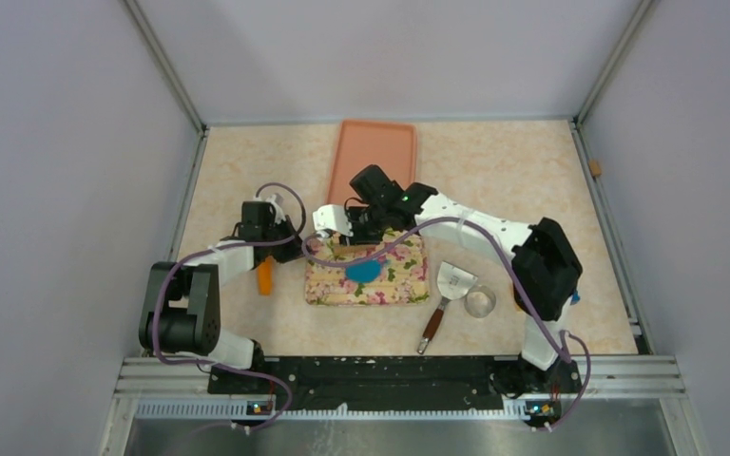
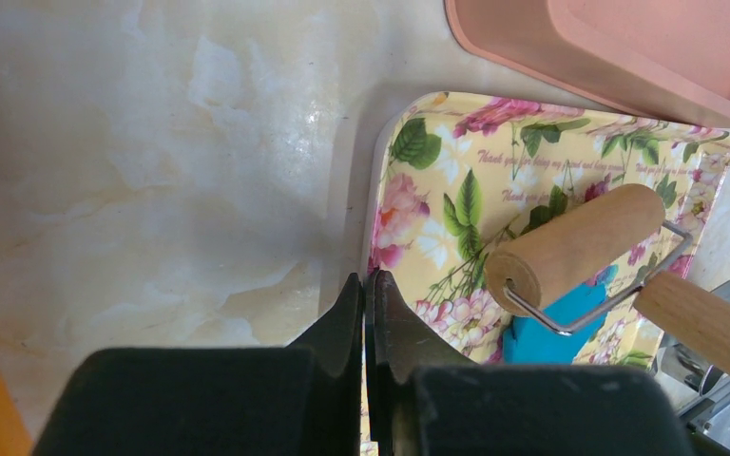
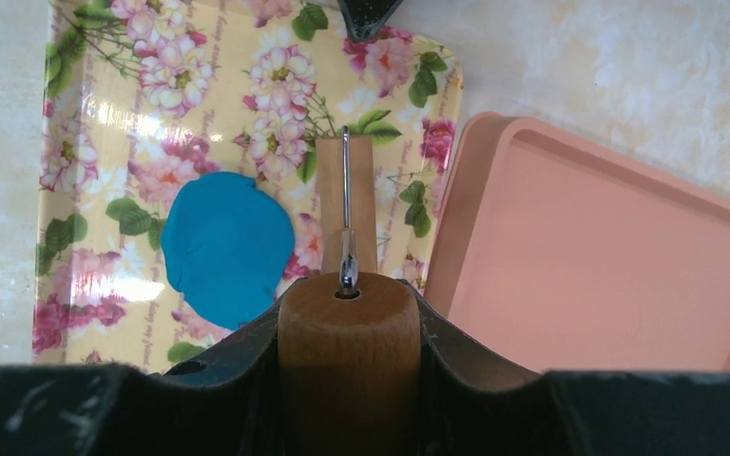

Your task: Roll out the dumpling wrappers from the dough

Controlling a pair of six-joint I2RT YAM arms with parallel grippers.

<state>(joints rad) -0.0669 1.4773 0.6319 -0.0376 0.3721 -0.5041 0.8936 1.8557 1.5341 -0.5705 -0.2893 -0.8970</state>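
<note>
The blue dough point(image 1: 366, 271) lies as a flattened, roughly round sheet on the floral tray point(image 1: 328, 285). It also shows in the right wrist view point(image 3: 228, 245) and the left wrist view point(image 2: 556, 328). My right gripper point(image 3: 349, 323) is shut on the wooden handle point(image 3: 349, 361) of the rolling pin. The roller point(image 3: 347, 204) sits over the tray just beside the dough, towards the pink tray, and shows in the left wrist view point(image 2: 575, 247). My left gripper point(image 2: 369, 285) is shut, pinching the floral tray's left rim point(image 2: 380, 199). No neat round wrapper shows.
A pink tray point(image 1: 373, 157) stands behind the floral tray, close to the roller point(image 3: 608, 256). A metal spatula point(image 1: 451, 283) and a metal ring cutter point(image 1: 480, 302) lie right of the floral tray. An orange object point(image 1: 264, 277) lies by the left arm.
</note>
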